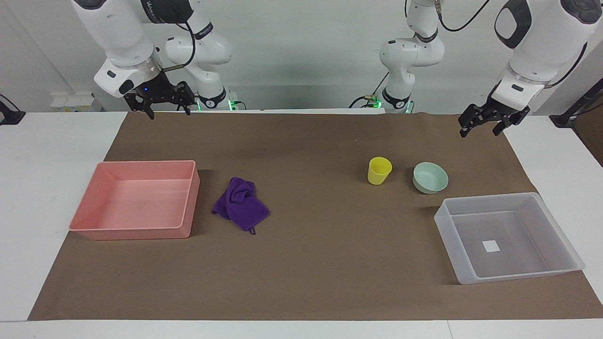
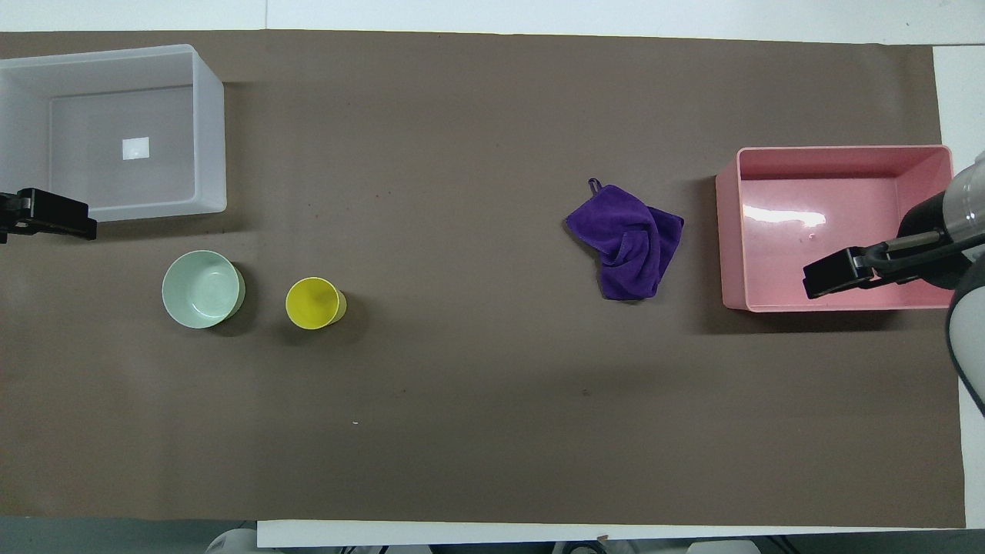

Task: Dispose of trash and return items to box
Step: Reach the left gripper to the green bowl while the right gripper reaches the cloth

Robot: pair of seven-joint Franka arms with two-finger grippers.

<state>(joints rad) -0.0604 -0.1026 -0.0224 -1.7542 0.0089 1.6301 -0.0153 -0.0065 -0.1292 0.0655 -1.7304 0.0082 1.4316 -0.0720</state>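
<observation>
The purple rag [image 1: 240, 205] [image 2: 627, 242] lies crumpled on the brown paper beside the pink tray. The yellow cup [image 1: 379, 170] [image 2: 312, 303] stands upright beside the mint-green bowl [image 1: 430, 178] [image 2: 200, 288]. Both are a little nearer to the robots than the clear tub [image 1: 490, 197] [image 2: 209, 138], which holds nothing but its white sticker. My right gripper [image 1: 169, 113] [image 2: 827, 278] hangs open and empty, raised at the right arm's end of the table. My left gripper [image 1: 480, 133] [image 2: 54, 219] hangs open and empty, raised at the left arm's end.
The pink tray [image 1: 132, 233] [image 2: 727, 231] sits at the right arm's end of the table with nothing in it. Brown paper [image 1: 306, 263] covers the table between the tray and the tub.
</observation>
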